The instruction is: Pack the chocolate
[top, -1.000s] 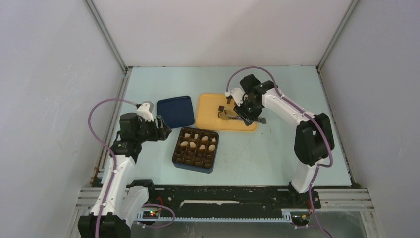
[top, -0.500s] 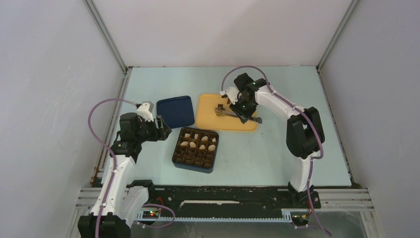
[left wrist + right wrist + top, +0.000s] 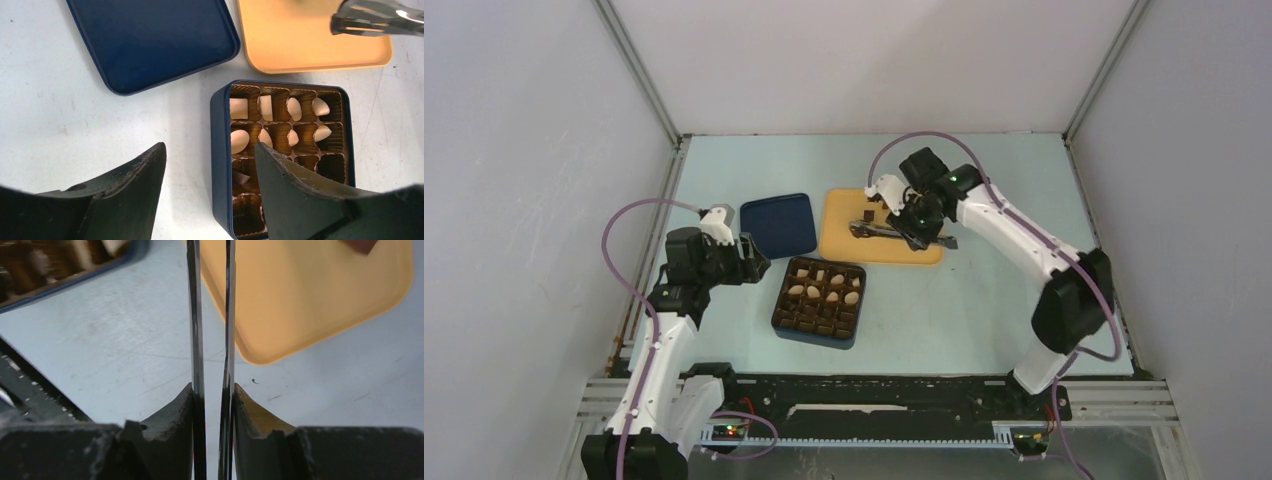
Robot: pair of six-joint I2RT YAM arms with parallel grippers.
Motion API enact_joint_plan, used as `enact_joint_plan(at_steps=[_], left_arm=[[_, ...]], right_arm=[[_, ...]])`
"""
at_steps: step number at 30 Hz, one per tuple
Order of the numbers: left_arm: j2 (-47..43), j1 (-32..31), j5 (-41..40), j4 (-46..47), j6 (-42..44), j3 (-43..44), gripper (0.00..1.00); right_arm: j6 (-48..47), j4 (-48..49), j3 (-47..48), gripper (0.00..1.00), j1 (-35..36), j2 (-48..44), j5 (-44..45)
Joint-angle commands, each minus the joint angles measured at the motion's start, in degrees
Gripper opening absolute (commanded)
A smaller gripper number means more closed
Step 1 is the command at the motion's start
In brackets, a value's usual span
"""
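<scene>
The dark blue box (image 3: 779, 318) with a brown gridded insert holds several cream chocolate pieces (image 3: 813, 291) in its far rows and dark pieces (image 3: 819, 322) nearer. The pieces show in the left wrist view (image 3: 239, 108). Two dark pieces lie on the yellow tray (image 3: 839, 245); one also shows in the right wrist view (image 3: 361, 244). My right gripper (image 3: 914, 222) (image 3: 212, 390) is shut on metal tongs (image 3: 869, 231) (image 3: 196, 315) that reach left over the tray. My left gripper (image 3: 749, 262) (image 3: 209, 150) is open and empty above the box's left edge (image 3: 220, 165).
The dark blue lid (image 3: 778, 225) lies open side up left of the yellow tray, also in the left wrist view (image 3: 150, 40). The tray shows there too (image 3: 300, 45), with the tongs (image 3: 380, 17) over it. Grey walls enclose the table on three sides.
The right arm's elbow has swung out to the right and the tongs have shifted left across the tray. The left arm has not moved.
</scene>
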Motion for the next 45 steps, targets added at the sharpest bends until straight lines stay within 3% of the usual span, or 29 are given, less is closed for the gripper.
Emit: enact_joint_plan(at_steps=[1,9,14,35,45], left_arm=[[-0.15,0.55,1.45,2.41,-0.13,-1.67,0.70],[-1.21,0.57,0.95,1.88,-0.01,-1.71,0.70],[-1.92,0.59,0.39,1.81,0.17,-1.77,0.70],[-2.41,0.63,0.84,1.69,0.26,-1.85,0.71],[-2.45,0.71,1.09,1.75,0.18,-1.85,0.71]], right_arm=[[-3.34,-0.67,-1.39,0.24,5.14,-7.84,-4.42],[-7.39,-4.15,-1.94,0.25,17.41,-6.54,-7.98],[-7.53,-5.05,0.52,0.26,21.35,-2.76,-7.07],[-6.72,-7.06,12.23,0.28,24.86,7.25,-9.30],[-6.24,-7.06,13.24,0.35,24.96,8.11,-8.12]])
